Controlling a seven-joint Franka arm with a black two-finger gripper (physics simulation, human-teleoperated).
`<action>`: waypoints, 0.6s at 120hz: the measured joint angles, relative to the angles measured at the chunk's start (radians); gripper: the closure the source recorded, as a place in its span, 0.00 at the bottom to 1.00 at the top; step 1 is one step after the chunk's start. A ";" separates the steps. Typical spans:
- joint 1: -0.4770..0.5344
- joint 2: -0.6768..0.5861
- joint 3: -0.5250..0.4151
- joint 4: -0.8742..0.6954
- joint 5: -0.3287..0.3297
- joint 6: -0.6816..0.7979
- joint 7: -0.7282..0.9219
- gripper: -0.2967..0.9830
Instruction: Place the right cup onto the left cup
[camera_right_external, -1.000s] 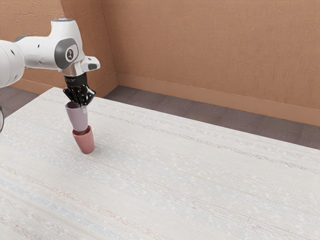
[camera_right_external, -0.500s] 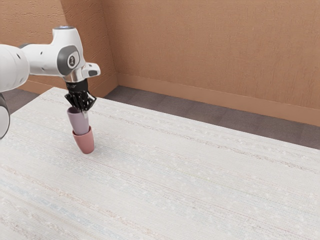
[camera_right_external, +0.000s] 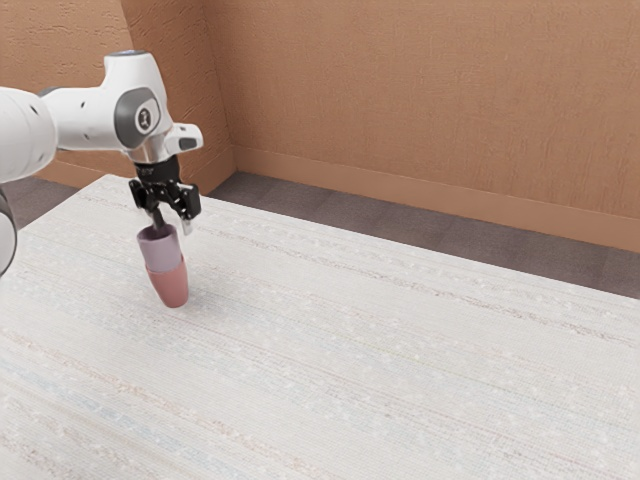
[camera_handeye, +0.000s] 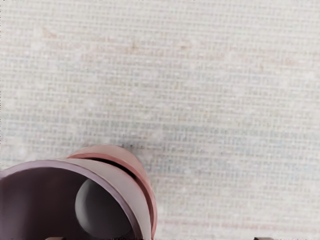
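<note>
Exterior view shows the gripper (camera_right_external: 172, 226) widely spread above the mauve cup (camera_right_external: 161, 253), which sits inside the pink cup (camera_right_external: 172, 288), near table (camera_right_external: 400, 350) corner.

Has textured orange-brown walls (camera_right_external: 420, 90) meeting in a corner toward the exterior view's left, edged below by a plain skirting board (camera_right_external: 450, 197). Has dark grey-brown floor (camera_right_external: 400, 222) beyond a whitish, faintly streaked table (camera_right_external: 400, 350), softly lit.

White, round arm (camera_right_external: 82, 122). Big gray patch (camera_right_external: 126, 118), little dark mark (camera_right_external: 145, 119) on it. Shiny silver bit (camera_right_external: 151, 152). Black gripper (camera_right_external: 172, 223).
</note>
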 joint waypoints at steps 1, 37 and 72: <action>0.000 -0.002 -0.001 0.000 0.000 -0.001 0.000 0.38; -0.008 -0.084 -0.024 -0.002 0.000 -0.048 0.002 0.27; -0.107 -0.239 -0.025 -0.081 0.013 -0.120 -0.004 0.24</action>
